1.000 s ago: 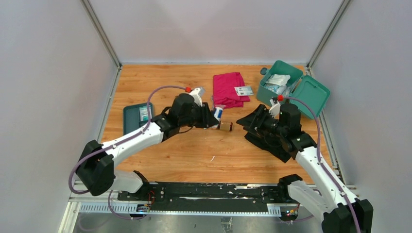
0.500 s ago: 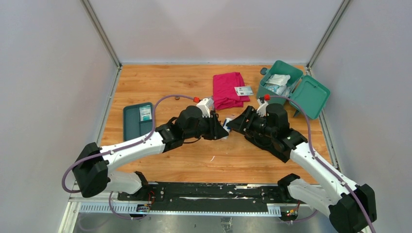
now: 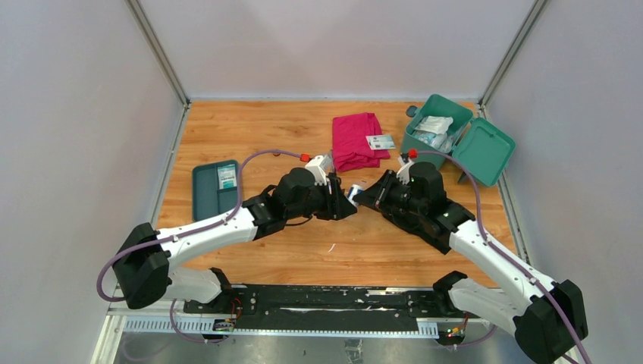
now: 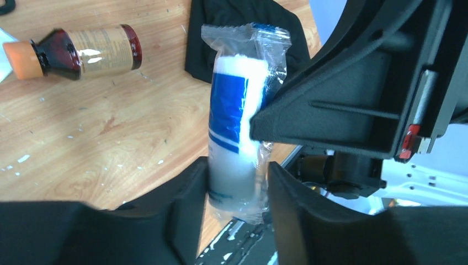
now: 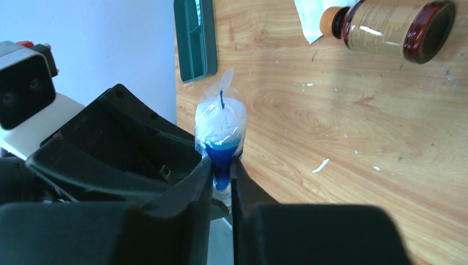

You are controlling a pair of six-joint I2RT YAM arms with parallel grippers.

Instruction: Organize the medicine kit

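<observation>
Both grippers are sitting closer together than a second ago, and they are now sharing the roll (image 4: 237, 116). It is white and blue in a clear wrapper, and it is hanging in the air over the middle of the table (image 3: 250, 129), between the two arms. The left gripper (image 4: 236, 187) is letting go of one end, with its fingers opening on both sides. The right gripper (image 5: 222, 168) is pinching the other end, with its fingers nearly together around the blue part. A brown bottle (image 4: 83, 52) with an orange cap is lying on its side on the wood nearby. A pink cloth (image 3: 356, 140) is lying farther back. A green box (image 3: 436, 129) is standing open at the far right with white packs inside. A dark tray (image 3: 214, 187) is resting well off to the left.
</observation>
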